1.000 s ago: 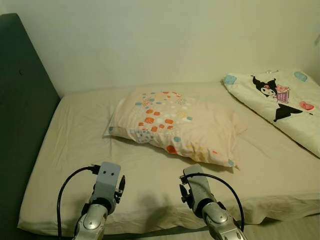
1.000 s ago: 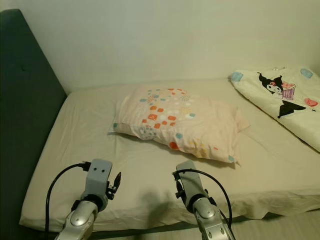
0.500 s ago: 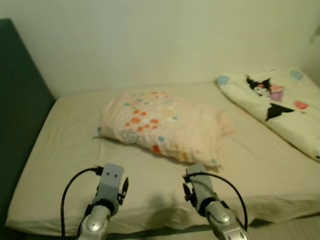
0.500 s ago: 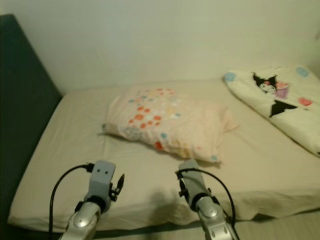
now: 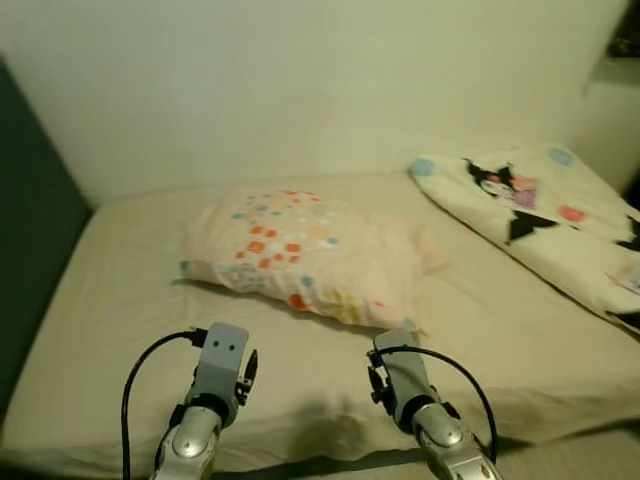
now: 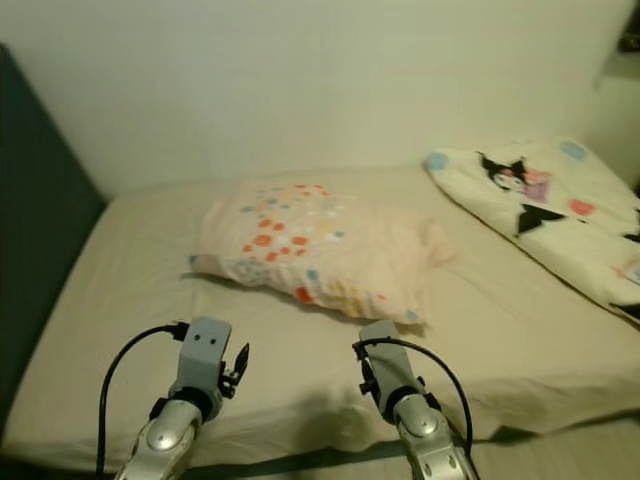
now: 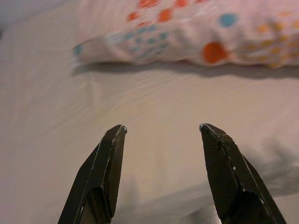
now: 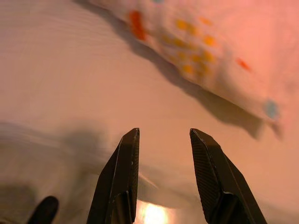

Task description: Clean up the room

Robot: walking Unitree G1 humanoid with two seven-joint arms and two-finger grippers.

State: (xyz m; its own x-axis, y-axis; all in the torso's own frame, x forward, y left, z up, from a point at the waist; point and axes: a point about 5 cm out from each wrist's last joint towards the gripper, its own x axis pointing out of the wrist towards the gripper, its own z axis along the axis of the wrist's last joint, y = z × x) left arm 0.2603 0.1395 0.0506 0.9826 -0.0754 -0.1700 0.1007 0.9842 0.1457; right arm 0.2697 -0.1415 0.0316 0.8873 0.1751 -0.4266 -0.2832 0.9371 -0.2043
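Looking down at a bed (image 5: 120, 300) covered in a cream sheet, pushed against a pale wall (image 5: 300, 80), with a dark headboard (image 5: 30, 240) rising along the robot's left.

Lying across the middle of the mattress: a peach pillow (image 5: 305, 255) dotted with orange, blue and yellow spots, its long side angled slightly, the nearer corner pointing toward the robot's right. Resting flat, touching neither gripper.

Spreading over the far right part of the bed: a white quilt (image 5: 530, 215) printed with a black cartoon figure and small pink and blue shapes, sitting well apart from the pillow.

Hovering low over the near edge of the bed, ahead of the robot: the left gripper (image 7: 161, 128), fingers (image 7: 105, 163) spread wide, holding nothing. Facing the pillow's spotted near edge, with a strip of bare wrinkled sheet lying between fingertips and pillow.

Hanging beside it over the same near edge: the right gripper (image 8: 163, 131), fingers (image 8: 124, 163) parted moderately, narrower than the left pair, also gripping nothing. Pointing toward the pillow's nearer right corner, that corner lying just beyond it, shadowed sheet in between.

Trailing from each silver wrist: a black cable (image 5: 135, 375) looping outward.
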